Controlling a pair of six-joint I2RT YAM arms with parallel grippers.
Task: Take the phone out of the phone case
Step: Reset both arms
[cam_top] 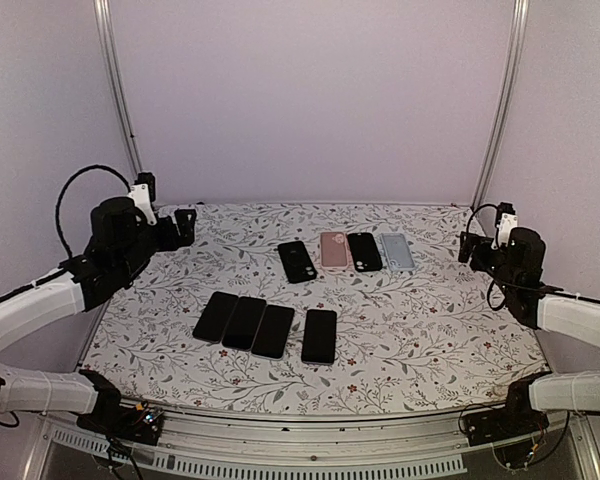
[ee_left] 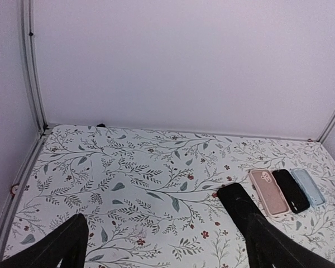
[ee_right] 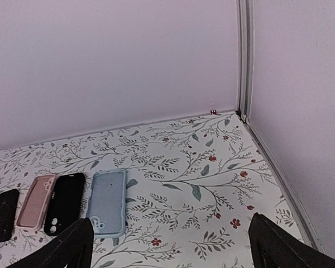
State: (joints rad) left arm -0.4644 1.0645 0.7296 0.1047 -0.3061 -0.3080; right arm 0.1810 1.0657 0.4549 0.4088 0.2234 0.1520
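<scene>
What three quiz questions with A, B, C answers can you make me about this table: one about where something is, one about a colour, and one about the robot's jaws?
1. Where in the far row is the light blue case?
A) right end
B) left end
C) middle

2. Which colour is the case between the left black case and the right black case?
A) green
B) pink
C) yellow

3. How do the jaws on the left arm and the right arm stand?
A) shut on a phone
B) shut on a case
C) open, holding nothing

Answers:
1 A, nothing lies further right in that row.
2 B, the pink case sits between them.
3 C, both wrist views show wide gaps with nothing inside.
</scene>
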